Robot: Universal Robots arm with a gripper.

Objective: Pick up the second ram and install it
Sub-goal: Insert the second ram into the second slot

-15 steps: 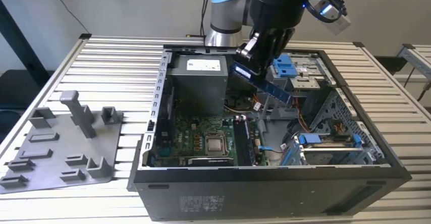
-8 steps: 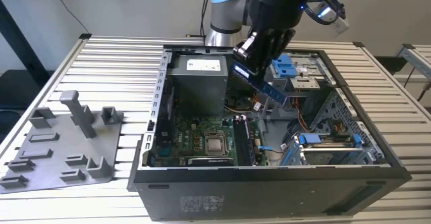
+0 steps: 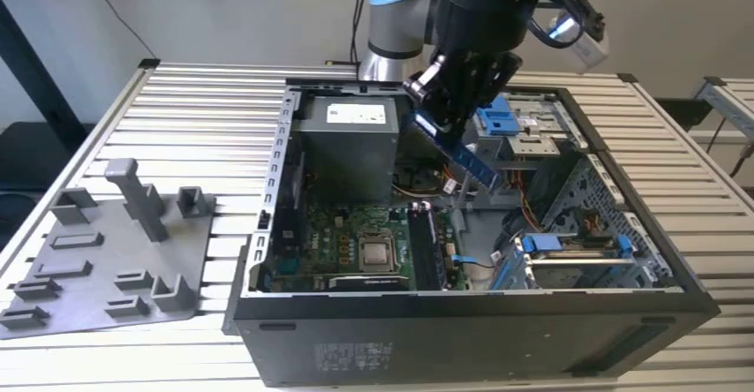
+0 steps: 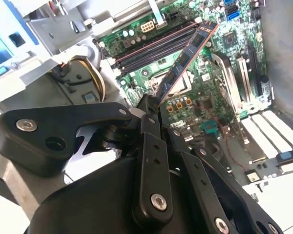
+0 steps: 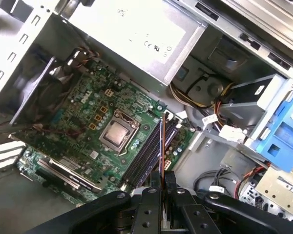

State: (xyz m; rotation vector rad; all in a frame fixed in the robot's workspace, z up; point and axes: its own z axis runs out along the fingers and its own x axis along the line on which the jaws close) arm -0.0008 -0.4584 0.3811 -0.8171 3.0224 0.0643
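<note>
The second ram [image 3: 468,161] is a long thin stick held tilted in the air over the open computer case [image 3: 471,321]. My gripper [image 3: 433,118] is shut on its upper end. In the second wrist view the ram [image 4: 186,57] sticks out from between the black fingers [image 4: 149,124] of my gripper [image 4: 154,105], over the motherboard [image 4: 210,87]. In the first wrist view the ram [image 5: 162,146] shows edge-on as a thin line above the dark memory slots [image 5: 145,158], clear of them, with my gripper [image 5: 162,181] closed at its base.
The processor socket [image 5: 118,134] sits beside the slots. A grey power supply [image 3: 344,140] and blue drive brackets [image 3: 501,116] stand along the case's far side, with loose cables [image 5: 198,100]. A grey plastic fixture [image 3: 106,268] with a tall post [image 3: 136,196] lies on the slatted table at the exterior view's left.
</note>
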